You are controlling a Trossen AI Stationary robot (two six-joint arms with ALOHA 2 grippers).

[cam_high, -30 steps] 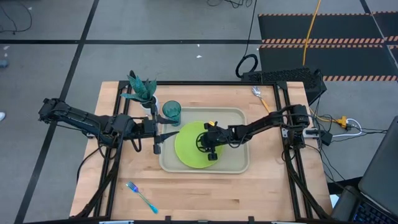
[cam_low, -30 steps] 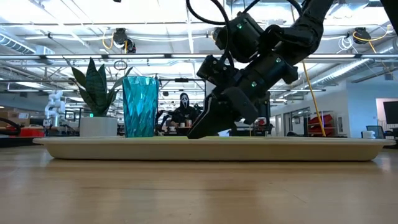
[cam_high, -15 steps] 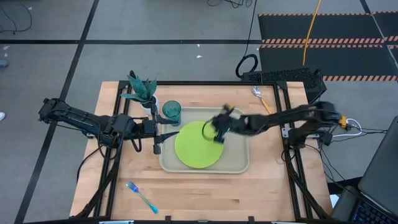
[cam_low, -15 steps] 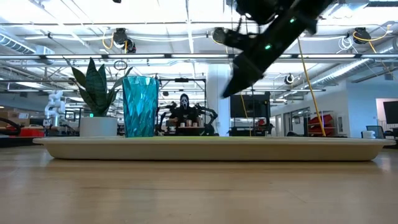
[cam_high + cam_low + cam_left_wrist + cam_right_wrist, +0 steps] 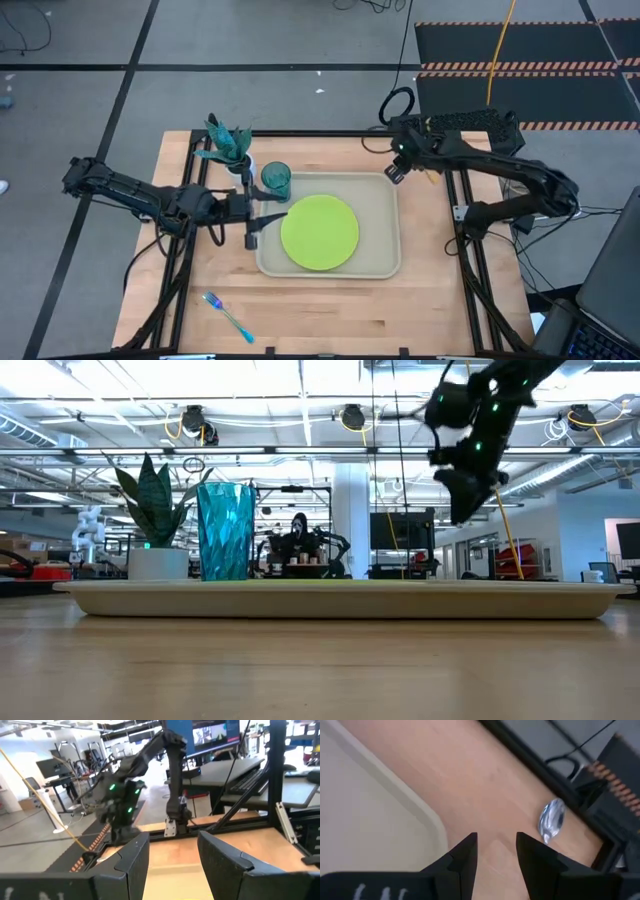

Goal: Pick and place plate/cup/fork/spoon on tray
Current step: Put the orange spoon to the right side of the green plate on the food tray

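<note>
The lime-green plate [image 5: 319,232] lies flat in the beige tray [image 5: 385,268]. The teal cup [image 5: 276,180] stands upright in the tray's far left corner and also shows in the low view [image 5: 225,530]. The fork [image 5: 228,315] lies on the table near the front left. In the right wrist view, the spoon's silver bowl [image 5: 551,820] lies on the table beyond the tray's corner [image 5: 427,817]; in the high view my right arm hides the spoon. My right gripper [image 5: 495,852] is open and empty, raised above the tray's far right corner [image 5: 395,170]. My left gripper [image 5: 172,855] is open and empty at the tray's left rim [image 5: 262,218].
A white pot with a green plant [image 5: 235,150] stands at the far left, just behind the cup. Black frame rails run along the table's left, right and far edges. Bare wood lies in front of the tray.
My right gripper has risen from the plate and swung toward the table's far right, ending above the tray's far right corner near the spoon. The plate stays flat in the tray.
</note>
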